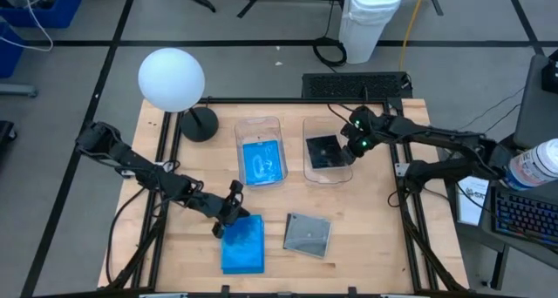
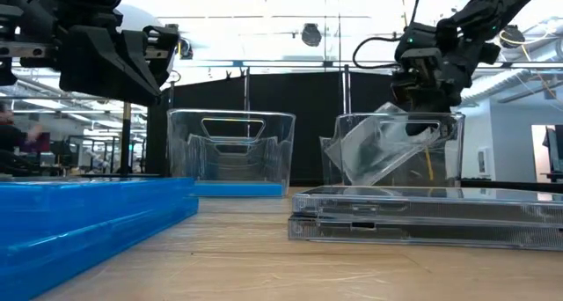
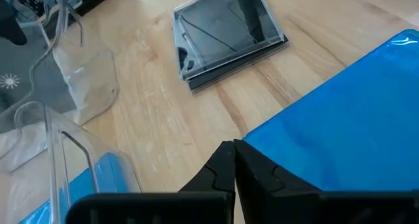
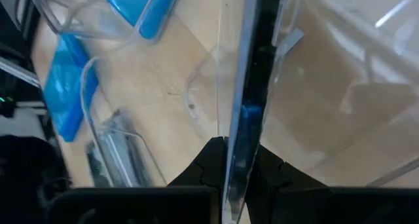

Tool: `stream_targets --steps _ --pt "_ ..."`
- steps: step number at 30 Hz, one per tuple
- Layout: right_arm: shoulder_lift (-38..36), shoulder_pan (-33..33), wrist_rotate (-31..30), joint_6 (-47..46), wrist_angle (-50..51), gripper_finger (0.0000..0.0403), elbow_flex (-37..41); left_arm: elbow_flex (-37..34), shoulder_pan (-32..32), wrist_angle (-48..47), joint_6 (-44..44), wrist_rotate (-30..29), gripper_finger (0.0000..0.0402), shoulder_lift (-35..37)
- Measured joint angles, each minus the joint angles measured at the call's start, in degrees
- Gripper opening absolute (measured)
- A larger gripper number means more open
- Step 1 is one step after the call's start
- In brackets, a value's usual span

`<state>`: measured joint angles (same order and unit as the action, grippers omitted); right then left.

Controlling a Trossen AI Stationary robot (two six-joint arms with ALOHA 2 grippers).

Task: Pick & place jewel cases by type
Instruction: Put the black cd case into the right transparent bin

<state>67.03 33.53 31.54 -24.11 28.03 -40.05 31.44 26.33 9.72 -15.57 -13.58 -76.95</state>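
Note:
My right gripper [image 1: 351, 147] is shut on a grey see-through jewel case [image 1: 324, 152] inside the right clear tub [image 1: 328, 179]. The left clear tub [image 1: 258, 124] has a blue case [image 1: 262, 161] lying flat on its floor. A stack of blue cases [image 1: 243, 244] and a short stack of grey cases [image 1: 308, 235] lie flat on the near part of the table. My left gripper [image 1: 228, 213] is shut. It hovers above the far left corner of the blue stack [image 3: 353, 119] and touches nothing. My right gripper [image 4: 239, 162] pinches the grey case between its two fingers at the edge nearest the table's right side [image 4: 243, 129]. The fingers come slanting down from the right. The case [image 2: 378, 151] sits tilted inside the right tub, its held edge high and its opposite edge low. I cannot tell whether the low edge touches the tub's floor.
A white globe lamp [image 1: 172, 78] on a black round base [image 1: 200, 124] stands at the table's far left. A black keyboard [image 1: 353, 86] lies at the far edge. Bare wood shows between the tubs and the near stacks [image 3: 226, 34]. Metal frame rails run along both sides.

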Motion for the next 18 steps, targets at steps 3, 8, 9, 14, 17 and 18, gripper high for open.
stream_targets --steps 3,8,9,14,17,18 --pt "0.3 0.3 0.4 -3.9 -0.4 0.0021 0.0 0.0 0.0 -0.7 0.3 0.0 0.0005 0.0" --pt "0.4 1.6 3.1 -10.6 0.0 0.0021 0.0 0.0 0.0 -0.9 0.3 0.0 0.0009 0.0" --pt "0.4 1.7 3.2 -11.6 0.0 0.0021 0.0 0.0 0.0 -0.9 0.3 0.0 0.0014 0.0" --pt "0.3 1.7 3.6 -14.8 1.0 0.0021 0.0 0.0 0.0 -1.0 0.7 0.0 0.0027 0.0" --pt "0.3 1.7 4.7 -14.8 2.0 0.0021 0.0 0.0 0.0 -1.1 0.7 0.0 0.0023 0.0" --pt "0.3 1.7 4.6 -14.6 2.2 0.0022 0.0 0.0 0.0 -1.3 0.7 0.0 0.0021 0.0"
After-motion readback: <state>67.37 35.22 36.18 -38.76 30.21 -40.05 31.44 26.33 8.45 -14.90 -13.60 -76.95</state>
